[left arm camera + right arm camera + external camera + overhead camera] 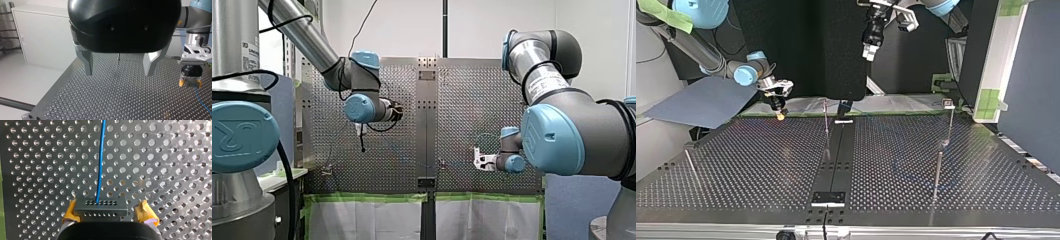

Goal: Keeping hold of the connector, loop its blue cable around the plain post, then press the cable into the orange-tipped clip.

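A dark connector (101, 207) sits between the yellow pads of my right gripper (107, 206), which is shut on it just above the perforated table. Its blue cable (100, 157) runs straight ahead over the holes. The left wrist view shows the same gripper (190, 83) off to the side, the cable (202, 105) trailing from it. My left gripper (119, 71) hangs open and empty, high over the table (868, 52). Thin posts stand at the top view's middle (826, 117) and right (937, 170), one with a pale head (949, 120). No orange tip is discernible.
A dark strip (836, 165) runs down the middle of the perforated table (761, 165). A thin rod (691, 165) leans at the top view's left. A blue-grey sheet (701, 102) lies beyond the table's far left corner. A white cabinet (42, 42) stands past the table's edge.
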